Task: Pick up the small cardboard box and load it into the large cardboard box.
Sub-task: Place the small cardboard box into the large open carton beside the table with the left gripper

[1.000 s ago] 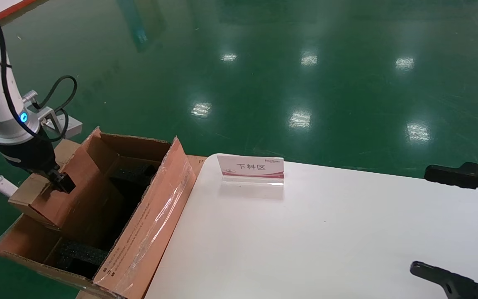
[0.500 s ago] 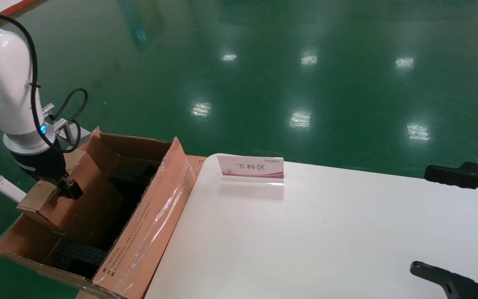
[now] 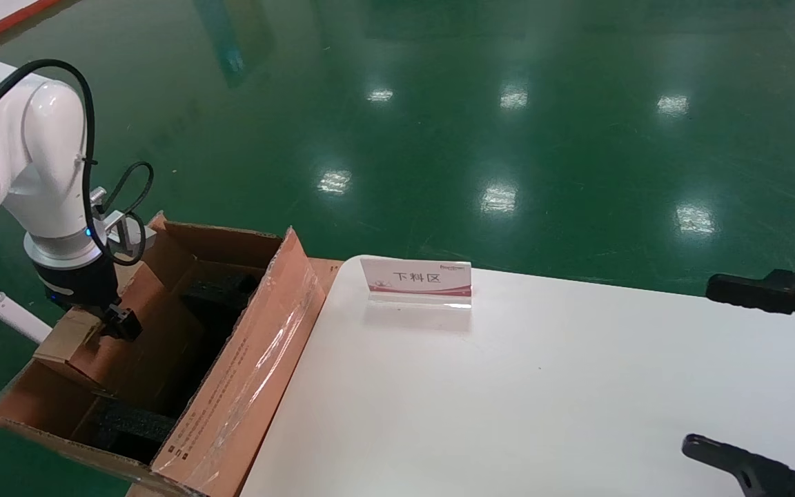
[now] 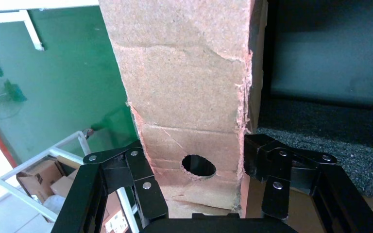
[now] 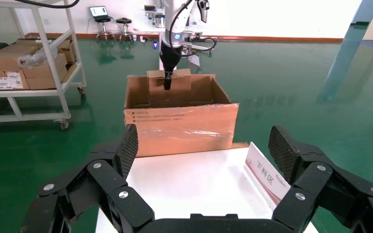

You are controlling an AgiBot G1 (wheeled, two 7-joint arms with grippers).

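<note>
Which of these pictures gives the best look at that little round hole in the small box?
The left wrist view: the hole sits close up in the small box's narrow face, between the left gripper's fingers. The head view shows the box from above, hole hidden; in the right wrist view the box is far off, no hole visible.

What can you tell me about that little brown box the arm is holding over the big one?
The small cardboard box is flat, reddish-brown cardboard, creased and torn along one edge, with a round hole in its narrow face. The left gripper clamps that narrow end, its jaws shut on both sides. The box hangs tilted, partly inside the large cardboard box, beside its far flap, above black foam.
</note>
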